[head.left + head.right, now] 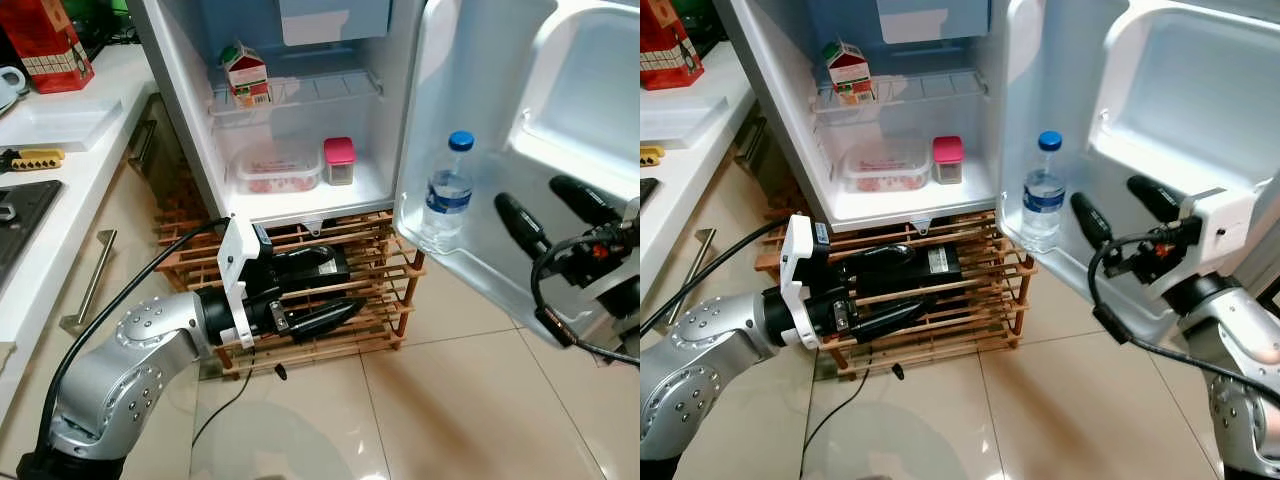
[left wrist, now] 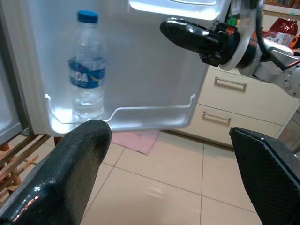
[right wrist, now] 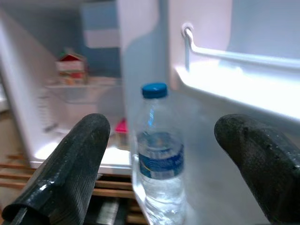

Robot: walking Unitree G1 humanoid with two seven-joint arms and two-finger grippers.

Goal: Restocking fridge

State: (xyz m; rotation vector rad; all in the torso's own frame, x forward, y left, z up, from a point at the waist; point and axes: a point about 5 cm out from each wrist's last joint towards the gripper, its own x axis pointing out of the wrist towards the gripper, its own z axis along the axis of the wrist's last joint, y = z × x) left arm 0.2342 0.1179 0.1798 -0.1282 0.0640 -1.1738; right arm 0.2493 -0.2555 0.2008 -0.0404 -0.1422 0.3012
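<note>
One clear plastic water bottle with a blue cap (image 1: 447,192), standing upright in the open white fridge door's bottom shelf (image 1: 470,262). One red-and-white milk carton (image 1: 246,76) on the wire shelf; one clear lidded tub (image 1: 277,168) and one pink-lidded jar (image 1: 339,160) below. Left gripper (image 1: 335,288) low by the wooden rack (image 1: 385,290), fingers spread, empty. Right gripper (image 1: 1118,212) just beside the bottle, fingers parted, empty. Tub contents hard to make out.

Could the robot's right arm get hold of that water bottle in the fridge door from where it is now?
Probably yes. The right gripper is open and faces the water bottle, which stands alone in the door shelf with nothing between them.
</note>
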